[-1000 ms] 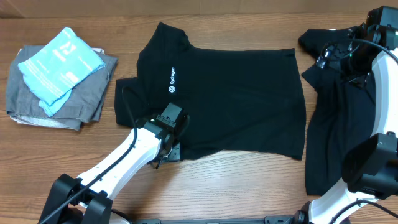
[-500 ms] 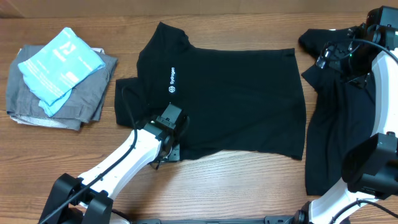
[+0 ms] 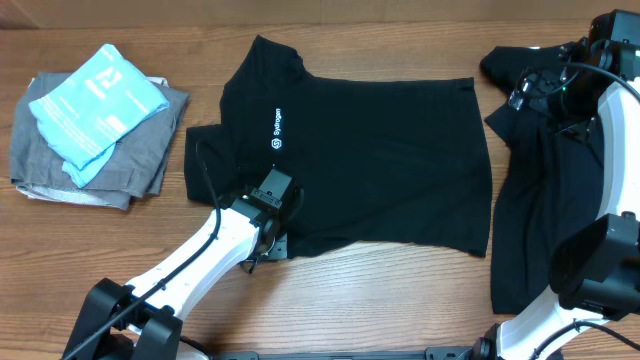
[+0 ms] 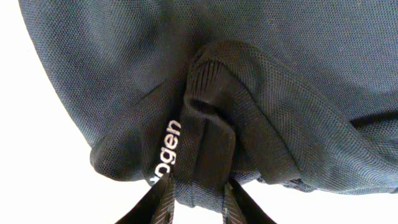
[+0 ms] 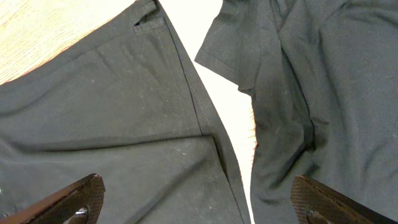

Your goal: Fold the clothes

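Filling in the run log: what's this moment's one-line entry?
left gripper: pinching polo shirt edge | right gripper: open above second black garment | fold: not yet made

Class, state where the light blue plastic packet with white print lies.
Overhead view: the light blue plastic packet lies far left, atop the grey folded garment, left of the black polo shirt.

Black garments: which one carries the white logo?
The polo shirt spread flat in the middle; the crumpled black garment at the right edge shows none.
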